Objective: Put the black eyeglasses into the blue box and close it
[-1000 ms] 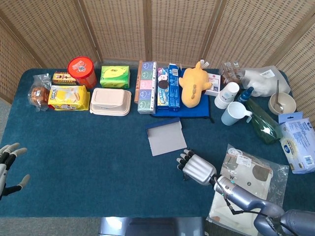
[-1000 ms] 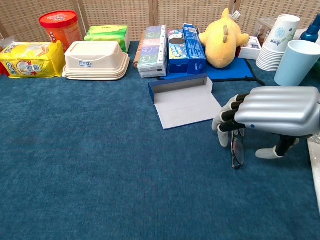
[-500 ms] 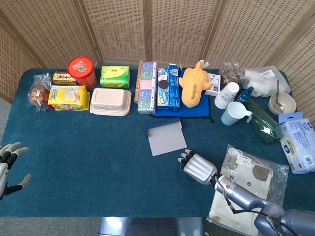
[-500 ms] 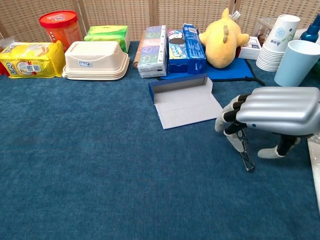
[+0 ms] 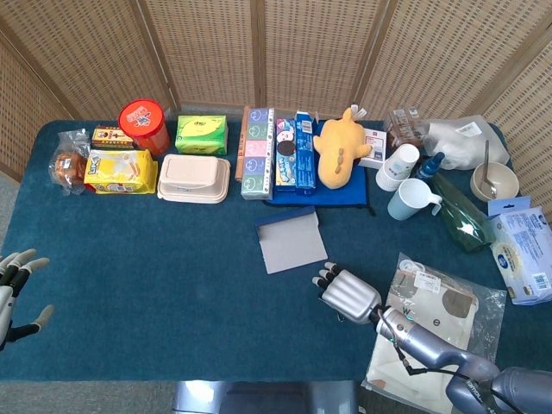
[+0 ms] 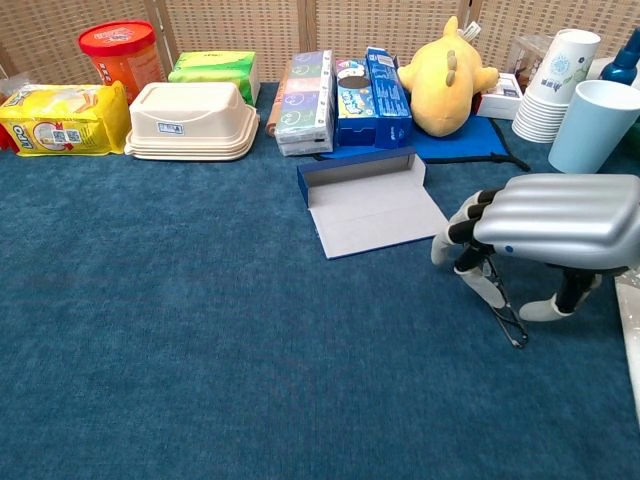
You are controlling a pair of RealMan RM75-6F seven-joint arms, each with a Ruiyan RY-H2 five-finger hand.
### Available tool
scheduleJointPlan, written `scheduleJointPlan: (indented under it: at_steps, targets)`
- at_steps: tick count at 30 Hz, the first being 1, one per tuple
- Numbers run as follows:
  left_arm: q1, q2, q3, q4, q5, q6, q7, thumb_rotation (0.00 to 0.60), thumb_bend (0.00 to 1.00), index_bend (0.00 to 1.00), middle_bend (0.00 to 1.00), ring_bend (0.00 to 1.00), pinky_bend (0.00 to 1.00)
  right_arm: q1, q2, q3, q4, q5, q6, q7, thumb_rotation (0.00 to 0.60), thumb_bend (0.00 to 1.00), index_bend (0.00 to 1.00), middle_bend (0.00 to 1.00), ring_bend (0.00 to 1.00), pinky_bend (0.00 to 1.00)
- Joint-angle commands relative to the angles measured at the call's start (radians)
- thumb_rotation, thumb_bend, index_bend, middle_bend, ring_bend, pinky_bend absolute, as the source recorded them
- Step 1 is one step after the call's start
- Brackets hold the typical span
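Fingers (image 6: 478, 283) of the silver right hand (image 6: 545, 235) curl down around the thin-framed black eyeglasses (image 6: 503, 308), gripping them tilted with their lower end touching the teal cloth-covered table (image 6: 200, 350), just right of the flat blue cardboard box (image 6: 370, 200). That box lies open, lid flap folded back, its grey inside bare. Bare cloth stretches left of the box and toward the near edge. Far left of the box, at the table's edge, the left hand (image 5: 15, 289) hovers with fingers spread, holding nothing.
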Motion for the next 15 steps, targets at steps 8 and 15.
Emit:
scheduleJointPlan:
  at_steps: [8,15]
  targets:
    - [0.004,0.001,0.002,0.006,0.005,0.004,-0.008,0.587,0.28,0.18,0.11,0.08,0.0,-0.004,0.002,0.004,-0.012,0.015,0.005,0.004,0.6,0.31,0.62,0.29,0.22,0.21]
    - [0.005,0.0,0.002,0.009,0.009,0.006,-0.012,0.586,0.28,0.18,0.11,0.08,0.0,-0.012,0.01,0.017,-0.03,0.041,0.018,0.006,0.6,0.31,0.63,0.3,0.23,0.21]
